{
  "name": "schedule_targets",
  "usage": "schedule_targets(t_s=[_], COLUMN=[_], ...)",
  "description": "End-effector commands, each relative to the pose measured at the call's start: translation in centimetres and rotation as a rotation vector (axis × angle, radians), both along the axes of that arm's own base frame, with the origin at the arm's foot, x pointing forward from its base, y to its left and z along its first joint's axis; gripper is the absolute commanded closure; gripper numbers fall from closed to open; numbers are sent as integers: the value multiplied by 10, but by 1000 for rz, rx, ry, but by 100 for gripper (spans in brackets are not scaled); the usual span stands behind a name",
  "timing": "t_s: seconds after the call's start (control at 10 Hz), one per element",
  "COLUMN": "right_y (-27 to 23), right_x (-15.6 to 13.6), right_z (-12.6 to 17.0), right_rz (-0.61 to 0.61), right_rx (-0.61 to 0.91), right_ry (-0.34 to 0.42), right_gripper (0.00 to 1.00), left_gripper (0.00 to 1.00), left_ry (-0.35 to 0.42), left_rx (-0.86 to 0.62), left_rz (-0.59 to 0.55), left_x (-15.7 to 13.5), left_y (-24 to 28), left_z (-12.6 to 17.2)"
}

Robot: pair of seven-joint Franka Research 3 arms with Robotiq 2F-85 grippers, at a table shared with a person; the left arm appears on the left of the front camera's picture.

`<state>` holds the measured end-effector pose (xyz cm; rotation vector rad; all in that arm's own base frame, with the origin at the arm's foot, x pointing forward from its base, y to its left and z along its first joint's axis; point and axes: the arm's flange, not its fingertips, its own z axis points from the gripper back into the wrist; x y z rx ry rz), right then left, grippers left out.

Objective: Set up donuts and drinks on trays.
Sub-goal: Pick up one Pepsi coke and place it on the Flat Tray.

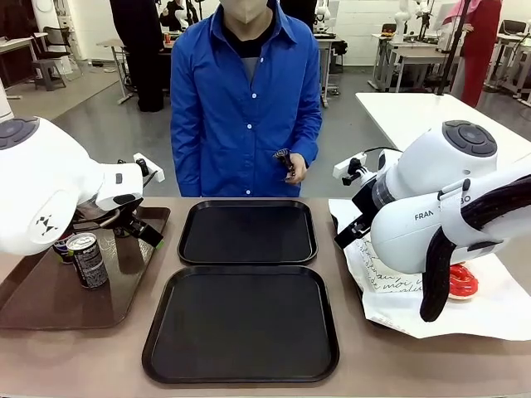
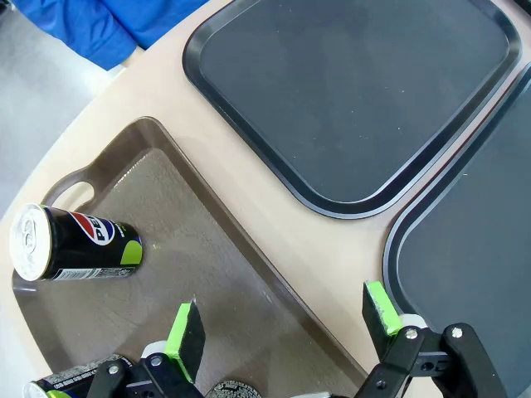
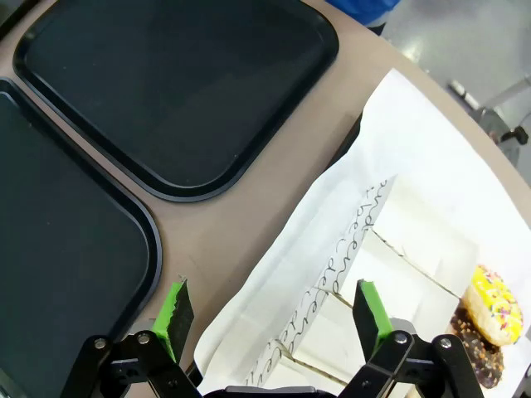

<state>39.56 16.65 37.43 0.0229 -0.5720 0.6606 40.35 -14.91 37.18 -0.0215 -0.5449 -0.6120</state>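
Donuts (image 3: 494, 305) lay at the lower right of the right wrist view, a yellow-sprinkled one touching a dark-iced one, on a white paper sheet (image 3: 415, 166) next to script-printed sleeves (image 3: 332, 274). In the front view a red-iced donut (image 1: 462, 282) showed at the right, partly behind the right arm. The drinks (image 1: 87, 259) stood on a brown tray (image 1: 50, 315) at the left of the front view, one can upright in front and a second partly hidden behind it. The left wrist view showed a Pepsi can (image 2: 79, 243) at its left. Two black trays (image 1: 249, 235) sat bare in the middle of the bench (image 1: 66, 365), one just beyond the other. The left fingers (image 2: 184, 332) stood wide apart above the brown tray's rim, holding nothing. The right fingers (image 3: 172, 311) stood apart above the paper's edge, also holding nothing. A person in a blue shirt (image 1: 241, 108) stood at the upper centre, one hand (image 1: 290, 170) holding a small dark object.
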Motion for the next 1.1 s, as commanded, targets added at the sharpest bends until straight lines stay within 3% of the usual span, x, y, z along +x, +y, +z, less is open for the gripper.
schedule_targets(t_s=[0.0, 0.1, 0.3, 0.4, 0.6, 0.8, 0.9, 1.0], right_y=[0, 0, -6, -23, -60, -71, -75, -18], right_x=[0, 0, -80, -109, -170, -214, -192, -91], right_z=[0, 0, 31, 37, 44, 42, 39, 122], right_rz=[0, 0, 60, 7, -88, -9, -125, -62], right_rx=[0, 0, -134, -187, -269, -250, -385, -290], right_ry=[0, 0, -72, -69, -4, 66, -58, 35], right_gripper=[0, 0, 0, 0, 0, 0, 0, 0], left_gripper=[0, 0, 0, 0, 0, 0, 0, 0], left_ry=[0, 0, -33, 5, 48, 86, -140, 96], left_rx=[0, 0, 7, 10, 59, 99, 281, 60], left_rz=[0, 0, -90, -114, -85, -87, 8, -80], left_x=[0, 0, -79, -110, -164, -185, -162, -78], left_y=[0, 0, 40, 65, 96, 100, 98, 71], left_z=[0, 0, 46, 56, 61, 51, 40, 139])
